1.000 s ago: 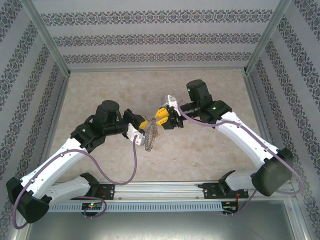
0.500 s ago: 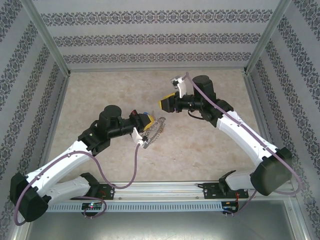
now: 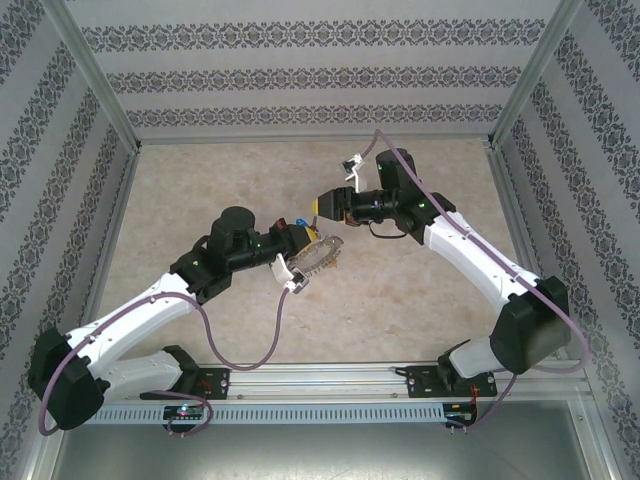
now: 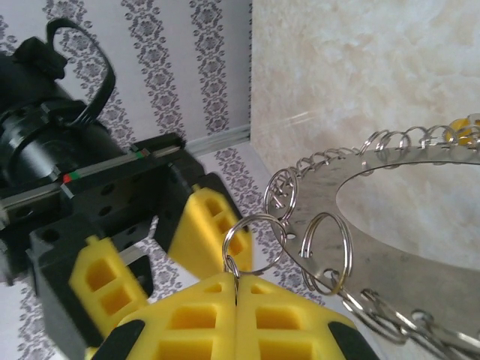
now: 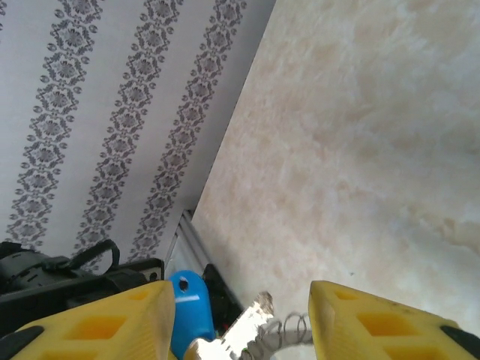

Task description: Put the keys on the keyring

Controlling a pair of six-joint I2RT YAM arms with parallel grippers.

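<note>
Clamping one small wire loop of the keyring point(image 4: 397, 277) between shut pads, the left pincer point(image 4: 236, 291) holds the ring tilted over the middle of the worktop point(image 3: 200, 180). Facing it from the far side, the right pincer point(image 3: 322, 204) sits close but apart, fingers spread wide, gripping nothing. Head of the blue key point(image 5: 187, 311) sits right at the ring's edge beside the left pincer; can't tell if it's threaded on a loop, and a yellow speck at the ring's far rim is too small to identify.
</note>
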